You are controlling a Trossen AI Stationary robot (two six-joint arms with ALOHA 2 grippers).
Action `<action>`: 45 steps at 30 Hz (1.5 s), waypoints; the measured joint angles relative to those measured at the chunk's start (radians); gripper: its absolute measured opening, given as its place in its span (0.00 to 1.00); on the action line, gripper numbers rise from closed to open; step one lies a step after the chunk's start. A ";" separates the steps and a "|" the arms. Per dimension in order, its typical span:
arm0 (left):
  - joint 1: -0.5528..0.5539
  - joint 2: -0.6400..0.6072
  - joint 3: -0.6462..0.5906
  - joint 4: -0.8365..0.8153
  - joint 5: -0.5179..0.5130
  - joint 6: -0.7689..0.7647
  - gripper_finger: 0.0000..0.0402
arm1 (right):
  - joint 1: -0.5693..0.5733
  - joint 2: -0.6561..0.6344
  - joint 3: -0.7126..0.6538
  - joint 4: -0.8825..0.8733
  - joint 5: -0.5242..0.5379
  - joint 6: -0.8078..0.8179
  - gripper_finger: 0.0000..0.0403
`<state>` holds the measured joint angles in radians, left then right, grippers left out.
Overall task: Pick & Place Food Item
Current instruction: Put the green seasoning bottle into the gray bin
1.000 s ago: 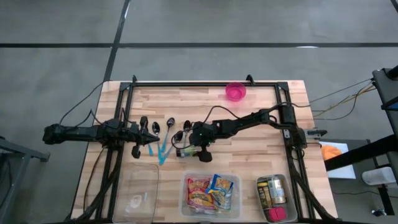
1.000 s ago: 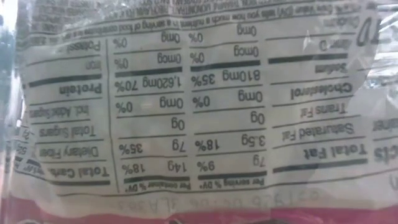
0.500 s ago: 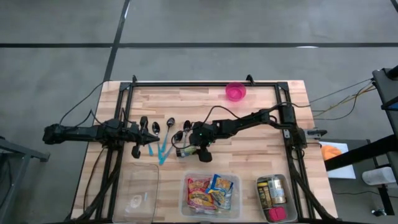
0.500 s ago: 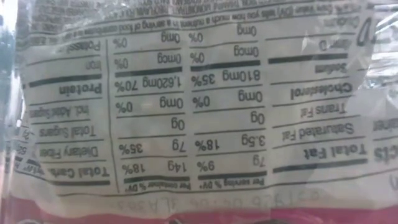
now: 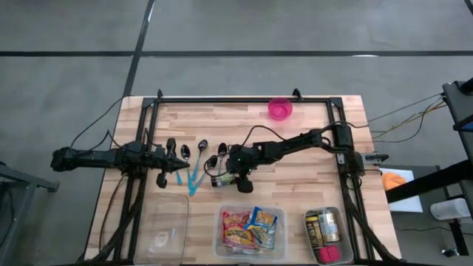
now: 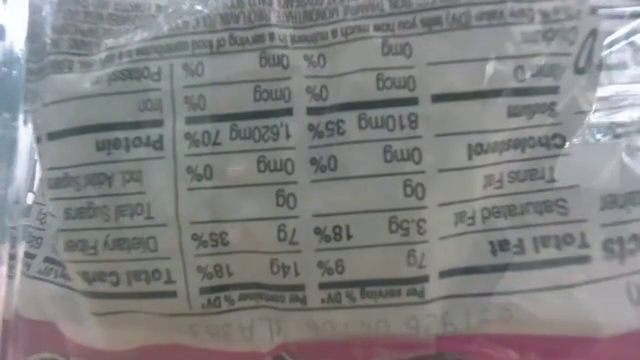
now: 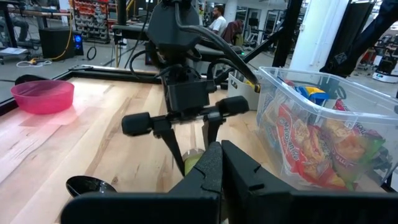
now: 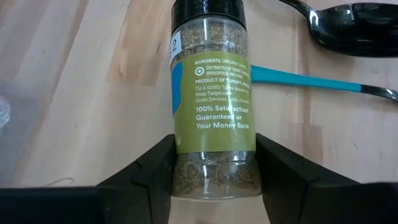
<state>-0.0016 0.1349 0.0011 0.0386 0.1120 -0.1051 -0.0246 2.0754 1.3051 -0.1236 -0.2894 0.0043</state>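
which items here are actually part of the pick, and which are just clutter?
In play:
- spice jar, lying on the table between the fingers of the right gripper

Lying about:
- clear bin of snack packets
- pink bowl
- spoons
- bin of cans
- left gripper, shut, idle

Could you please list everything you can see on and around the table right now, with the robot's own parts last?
Spice jar: one, green label, black cap, lying on the table centre between the right gripper's fingers.
Spoons: several, black bowls, some with blue handles, left of the jar.
Bowl: one, pink, far edge.
Snack bin: one, clear, colourful packets, near edge centre.
Second bin: one, clear, dark and pink items, near right.
Empty-looking bin: one, clear, near left.
Nutrition label: one, white, fills the low view.
Left gripper: shut, idle at left.
Right gripper: closed on the jar.
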 joint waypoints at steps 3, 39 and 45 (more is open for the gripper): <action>0.000 0.000 0.000 0.000 0.000 0.000 0.00 | -0.002 -0.042 -0.001 -0.053 0.002 0.021 0.44; 0.000 0.006 0.000 0.000 0.000 0.000 0.00 | 0.363 -0.828 -0.004 -1.186 0.476 1.230 0.44; 0.000 0.006 0.000 0.000 0.000 0.000 0.00 | 0.586 -0.854 -0.004 -1.268 0.476 1.575 0.44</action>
<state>-0.0017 0.1413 0.0013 0.0387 0.1120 -0.1051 0.5614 1.2213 1.3014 -1.3916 0.1870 1.5797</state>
